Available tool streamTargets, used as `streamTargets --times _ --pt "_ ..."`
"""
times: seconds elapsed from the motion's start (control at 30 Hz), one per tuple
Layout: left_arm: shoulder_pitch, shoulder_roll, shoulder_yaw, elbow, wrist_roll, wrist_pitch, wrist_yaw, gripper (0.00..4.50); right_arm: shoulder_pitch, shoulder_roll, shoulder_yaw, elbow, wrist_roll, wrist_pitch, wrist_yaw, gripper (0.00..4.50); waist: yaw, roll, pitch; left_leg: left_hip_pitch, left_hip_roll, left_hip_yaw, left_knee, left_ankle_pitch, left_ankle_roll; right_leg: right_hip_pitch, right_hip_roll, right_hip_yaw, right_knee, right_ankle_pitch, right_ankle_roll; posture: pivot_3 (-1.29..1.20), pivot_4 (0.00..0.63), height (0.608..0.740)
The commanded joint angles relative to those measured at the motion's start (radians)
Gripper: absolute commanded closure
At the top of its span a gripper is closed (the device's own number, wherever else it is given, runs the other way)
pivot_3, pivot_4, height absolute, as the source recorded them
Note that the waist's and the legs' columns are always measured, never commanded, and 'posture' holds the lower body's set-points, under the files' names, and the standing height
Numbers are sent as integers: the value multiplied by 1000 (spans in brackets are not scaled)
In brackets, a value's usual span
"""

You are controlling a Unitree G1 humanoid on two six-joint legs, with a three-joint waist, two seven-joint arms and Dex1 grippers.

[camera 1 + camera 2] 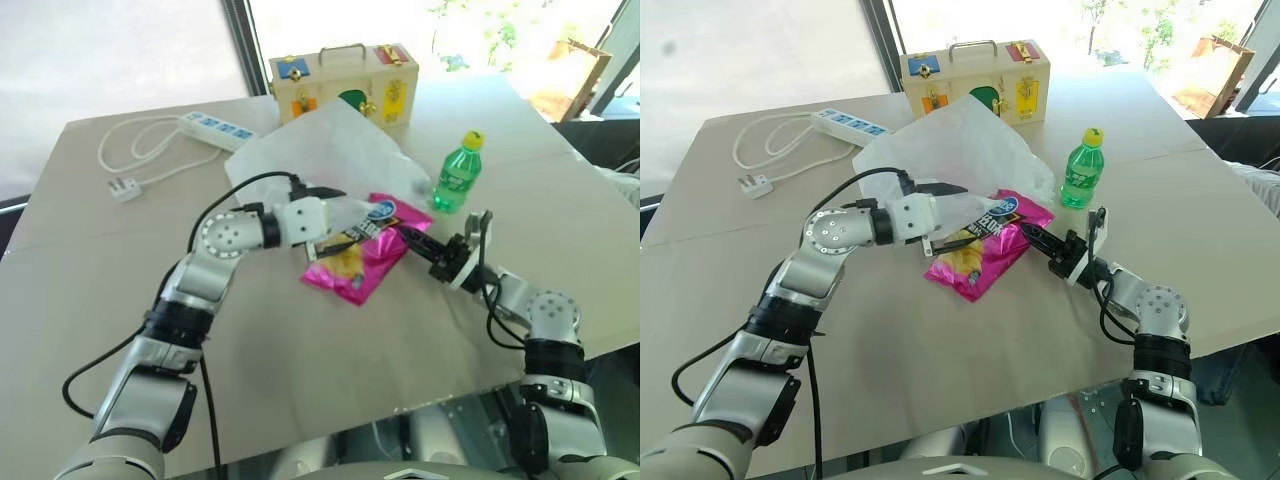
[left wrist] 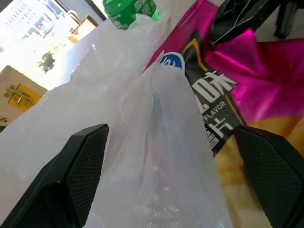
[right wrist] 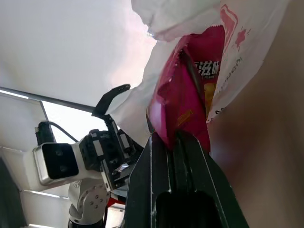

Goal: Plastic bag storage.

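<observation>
My left gripper point(image 1: 345, 237) has its jaws spread wide, and the bag point(image 2: 156, 156) bulges up between its two fingers point(image 2: 80, 161) in the left wrist view; I can't tell whether either finger touches the film. My right gripper point(image 1: 415, 240) has its jaws shut on the near edge of the chips packet point(image 1: 360, 265), which the right wrist view shows pinched between them (the pink foil runs right up out of the fingertips).

Taking the packet as my landmark: the bag lies crumpled just behind it and over its far end, a white heap on the surface point(image 1: 300, 370). The left gripper reaches in from the packet's left, the right gripper from its right, so the two face each other across it. The green bottle point(image 1: 458, 174) stands upright behind the packet to the right, just beside the bag's edge. The wooden box point(image 1: 343, 85) sits further back, beyond the bag. The power strip point(image 1: 215, 127) and its coiled white cable lie well off to the packet's far left.
</observation>
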Motion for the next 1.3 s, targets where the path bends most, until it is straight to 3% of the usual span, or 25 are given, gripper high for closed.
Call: streamTargets --times 0.03,0.1,0.3,0.37,0.53,0.67,0.87,1.13,1.2,1.3 --pt "-16 -18 7 12 -2 -9 18 274 -13 2 -7 -24 14 -12 15 4500 -1 0 0 0 0 0 0 0 0 0 0 0 0 0 0 0 150 740" --pt "-21 -28 20 14 -14 4 24 783 -10 2 -10 -25 13 -13 15 4500 -3 0 0 0 0 0 0 0 0 0 0 0 0 0 0 0 150 740" --pt "-23 -48 49 3 -37 56 47 3673 1 6 -7 -31 14 -18 13 4500 -6 0 0 0 0 0 0 0 0 0 0 1 1 0 0 0 150 740" --pt "-22 -50 52 -4 -36 67 55 4410 -4 8 -6 -26 12 -20 12 4500 -6 0 0 0 0 0 0 0 0 0 0 1 1 0 0 0 150 740" --pt "-6 -53 98 -46 -86 89 74 4410 -12 11 -7 -19 8 -24 12 4500 -6 0 0 0 0 0 0 0 0 0 0 1 1 0 0 0 150 740" --pt "90 -83 269 -262 -365 218 73 4410 -2 20 -7 -45 16 -21 -2 4500 -15 0 0 -1 0 -1 0 0 0 0 -1 0 1 0 0 0 150 740" --pt "304 -61 409 -571 -686 395 64 4410 6 52 -16 -86 75 18 -42 4500 -17 0 0 0 1 -1 -1 0 0 0 0 1 0 0 0 0 150 740" --pt "620 62 417 -689 -682 332 -115 4410 -123 7 -17 104 53 56 -1 4500 -12 1 -1 4 1 3 -1 0 -1 1 6 1 -1 0 0 0 150 740" --pt "639 82 405 -671 -623 290 -125 4410 -168 -28 -8 189 18 55 35 4500 -1 1 -1 4 1 3 -1 0 -1 1 6 2 -1 0 0 0 150 740" --pt "572 60 377 -603 -447 207 -9 4410 -216 -72 13 267 -30 56 90 4500 15 1 -1 6 1 4 -2 0 -1 3 6 2 -2 0 -1 0 150 740"
